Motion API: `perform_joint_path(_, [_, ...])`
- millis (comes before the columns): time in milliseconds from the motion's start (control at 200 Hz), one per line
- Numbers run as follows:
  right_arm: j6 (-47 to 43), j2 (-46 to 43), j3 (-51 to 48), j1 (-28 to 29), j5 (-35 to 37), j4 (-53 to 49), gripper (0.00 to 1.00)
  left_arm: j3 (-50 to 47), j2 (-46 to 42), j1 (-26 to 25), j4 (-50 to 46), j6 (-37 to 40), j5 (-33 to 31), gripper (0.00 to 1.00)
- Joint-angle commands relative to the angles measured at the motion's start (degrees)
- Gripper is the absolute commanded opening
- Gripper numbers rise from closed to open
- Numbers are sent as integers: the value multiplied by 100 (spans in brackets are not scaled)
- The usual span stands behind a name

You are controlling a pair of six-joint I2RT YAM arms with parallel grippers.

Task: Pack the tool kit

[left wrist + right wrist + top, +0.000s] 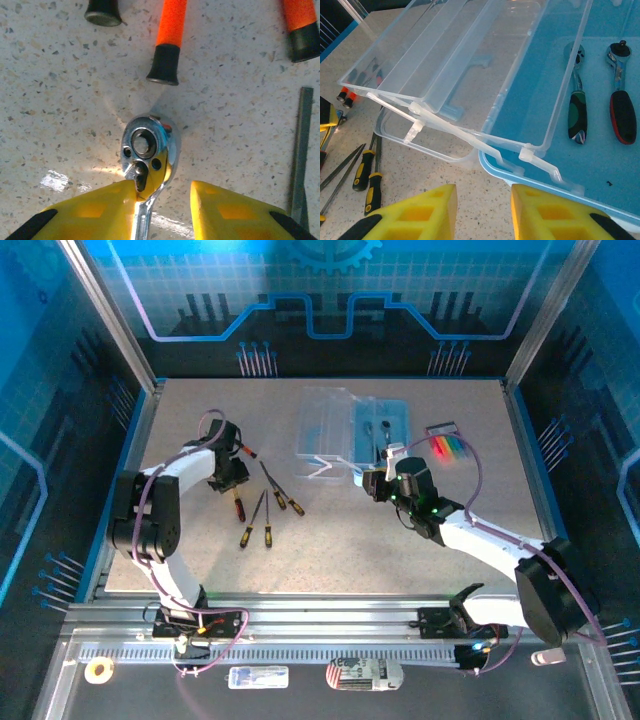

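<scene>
Speckled table [330, 565], bare strip between screwdrivers [266, 517] and tool case [352, 426]

Speckled table [200, 565] with loose screwdrivers [267, 525], a ratchet wrench [148, 142], an open clear-lidded case [325, 425].

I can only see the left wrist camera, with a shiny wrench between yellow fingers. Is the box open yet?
Observer: Yes, the box is open, with its clear top swung off to one side.
Operator: Is anything inside?
Observer: A green-handled wrench and a red-handled wrench lie side by side on its blue floor.
Operator: Where's the other arm?
Observer: The right end effector is at the box's near edge, open and empty.
</scene>
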Motion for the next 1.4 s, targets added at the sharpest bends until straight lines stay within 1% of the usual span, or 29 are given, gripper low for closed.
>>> perform_joint_path(0, [-68,50,85,63,26,114,35,-226,67,37,9,-74,-38,35])
perform_joint_path(115, [-56,68,101,61,33,112,35,-310,19,34,19,-95,-16,37])
perform_joint_path(205, [-59,64,103,63,-3,117,35,-329,75,30,46,-81,10,36])
perform_joint_path(285, [-54,52,103,61,3,112,35,-316,147,32,46,-86,32,34])
perform_joint_path(330, [-55,37,107,63,-3,116,35,-359,108,32,97,-109,28,29])
perform_joint_path(435, [-44,-11,92,63,1,117,35,-513,-42,36,277,-108,-13,24])
perform_joint_path(710, [-39,-79,95,63,-2,117,35,-555,-306,30,166,86,-5,10])
perform_joint_path(981, [-44,-76,74,63,-87,114,35,-773,-1059,6,42,70,-143,4])
perform_joint_path(1106, [-101,-53,10,63,-351,280,39,-846,-1455,-9,-67,-5,-82,4])
perform_joint_path(1201, [-144,-39,-20,63,-666,420,43,-839,-1786,-133,-177,-66,14,4])
perform_joint_path(1321, [-141,-16,-25,72,-975,552,46,-830,-2154,-499,-263,-200,-12,4])
perform_joint_path(1396, [-141,-21,-30,81,-1105,608,47,-843,-2335,-733,-212,-371,64,4])
